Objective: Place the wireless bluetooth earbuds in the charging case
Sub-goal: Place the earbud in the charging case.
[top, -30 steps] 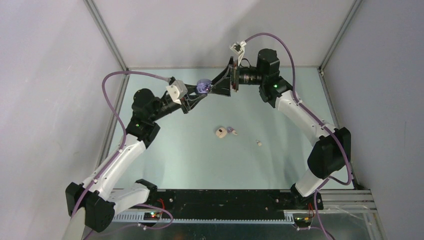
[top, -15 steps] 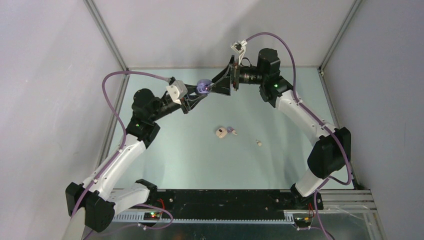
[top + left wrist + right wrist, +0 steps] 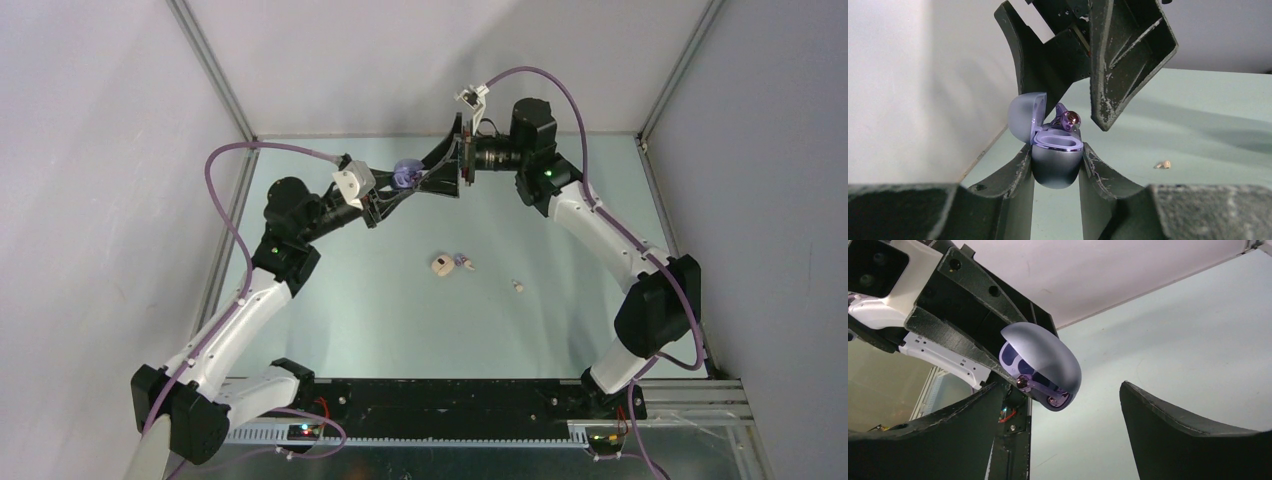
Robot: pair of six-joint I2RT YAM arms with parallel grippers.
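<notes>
The left pincer (image 3: 1057, 150) pinches the purple case (image 3: 1055, 172) by its lower half, with the lid (image 3: 1024, 117) flipped open. A purple earbud (image 3: 1069, 119) sits at the case's mouth, just above the left fingertips and between the fingers of the right pincer (image 3: 1060, 387), which stands spread and empty. The step in hand looks like seating this earbud: it seems perched rather than sunk in. Next it probably needs a gentle press, then the white bud (image 3: 518, 287) fetched from the table (image 3: 560, 230), well below both pincers.
</notes>
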